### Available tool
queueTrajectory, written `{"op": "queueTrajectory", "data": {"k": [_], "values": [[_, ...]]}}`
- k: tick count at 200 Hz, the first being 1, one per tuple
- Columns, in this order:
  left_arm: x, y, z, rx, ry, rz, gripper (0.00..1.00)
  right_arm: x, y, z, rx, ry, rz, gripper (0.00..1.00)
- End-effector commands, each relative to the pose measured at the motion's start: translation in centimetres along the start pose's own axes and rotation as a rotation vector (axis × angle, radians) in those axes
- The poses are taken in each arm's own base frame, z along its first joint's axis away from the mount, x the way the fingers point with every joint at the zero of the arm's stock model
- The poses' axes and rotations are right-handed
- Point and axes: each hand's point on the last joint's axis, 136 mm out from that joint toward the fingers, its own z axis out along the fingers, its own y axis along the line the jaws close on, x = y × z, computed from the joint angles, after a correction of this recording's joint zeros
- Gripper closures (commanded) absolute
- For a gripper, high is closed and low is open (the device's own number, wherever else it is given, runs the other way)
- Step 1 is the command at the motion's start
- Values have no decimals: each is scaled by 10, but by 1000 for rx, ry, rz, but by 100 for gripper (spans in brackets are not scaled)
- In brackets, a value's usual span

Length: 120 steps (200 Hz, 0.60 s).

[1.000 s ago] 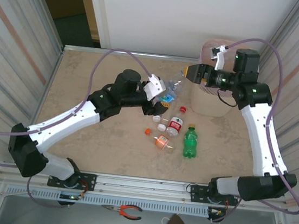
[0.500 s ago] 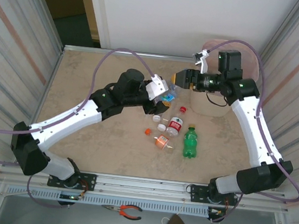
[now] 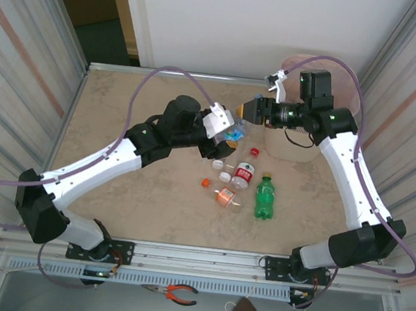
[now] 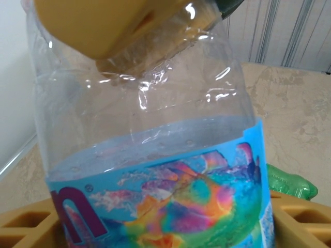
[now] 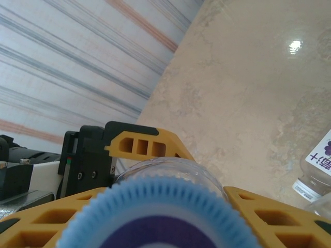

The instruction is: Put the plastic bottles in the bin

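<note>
The clear bottle with the rainbow-and-blue label (image 4: 155, 175) is hanging above the table between both arms, well off the surface. In the top view its long axis is running from 7 o'clock, where the left gripper (image 3: 228, 130) is bracketing the labelled belly, up to 1 o'clock, where the right gripper (image 3: 248, 109) is meeting the neck. The right one's yellow fingers (image 5: 269, 212) are closing on either side just behind the blue cap (image 5: 155, 222), and one is pressing into the clear shoulder in the left wrist view. The left one's fingers (image 4: 26, 227) are sitting against both sides of the label; I cannot tell whether they are gripping or letting go.

The pink bin (image 3: 291, 149) is standing at 3 o'clock from the bottle, on the right arm's side, so that arm is the nearer carrier. A second ago the right gripper was over the bin with its jaws wider; it has swung toward 9 o'clock onto the neck, while the left arm has barely moved.
</note>
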Motion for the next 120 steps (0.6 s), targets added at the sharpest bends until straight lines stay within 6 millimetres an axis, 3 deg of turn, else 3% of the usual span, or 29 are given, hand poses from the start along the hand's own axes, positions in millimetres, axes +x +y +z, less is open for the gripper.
{"op": "queueTrajectory", "data": {"k": [1,32,58,120], "values": [[-24,-1,-10,2,-62,15,22,-7,3,-5,24,-39,-25,46],[-33,-3,-21,4,-99,15,17,-18,-3,-15,60,-92,-20,49],[-40,0,-34,-18,-133,15,15,-35,-12,-34,119,-170,-13,50],[-36,5,-49,-47,-155,-11,13,-92,-33,-111,310,-459,-48,50]]}}
